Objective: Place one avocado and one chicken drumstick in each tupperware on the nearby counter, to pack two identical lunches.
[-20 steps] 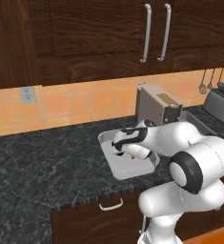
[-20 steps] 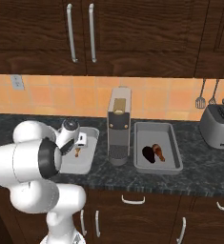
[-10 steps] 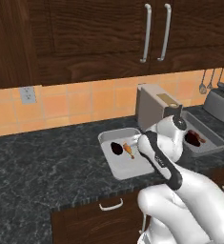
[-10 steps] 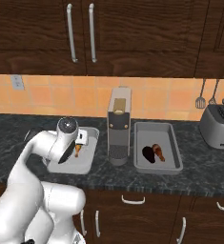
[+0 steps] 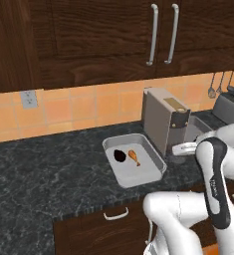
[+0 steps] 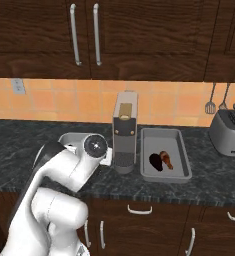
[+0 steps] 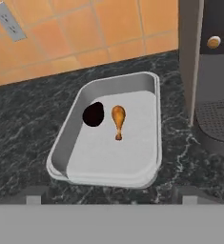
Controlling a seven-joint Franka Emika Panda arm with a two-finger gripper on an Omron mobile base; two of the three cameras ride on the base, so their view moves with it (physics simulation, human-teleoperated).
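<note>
We see the gripper (image 7: 111, 194) in the hand view with its two dark tips far apart at the bottom corners, spread wide and nothing between them, hanging clear of the near rim of a tupperware (image 7: 104, 178). That tupperware sits on the counter (image 7: 23, 124) and holds one dark avocado (image 7: 93, 114) and one chicken drumstick (image 7: 118, 121) side by side, close together but whether touching we cannot tell, both toward the far end of the tray with the near half bare. Just beside the tray stands the grey coffee machine (image 7: 208, 57), its drip grate at the counter level. A wall outlet (image 7: 11, 21) shows on the orange tiles beyond. In the left base view we see the same tupperware (image 5: 161, 167) on the counter (image 5: 39, 174), avocado (image 5: 119, 156) and drumstick (image 5: 134, 157) inside, coffee machine (image 5: 163, 119) right next to it, and the white arm bent over at the lower right. From the right base view we mark a second tupperware (image 6: 166, 175) on the other side of the coffee machine (image 6: 125, 130), with its own avocado (image 6: 156, 161) and drumstick (image 6: 166, 159) lying together in the middle. The first tray is mostly hidden behind the arm there. A toaster (image 6: 231, 132) stands further along the counter (image 6: 19, 145), well apart from the trays, and utensils (image 6: 211, 100) hang on the tiled wall above it.
</note>
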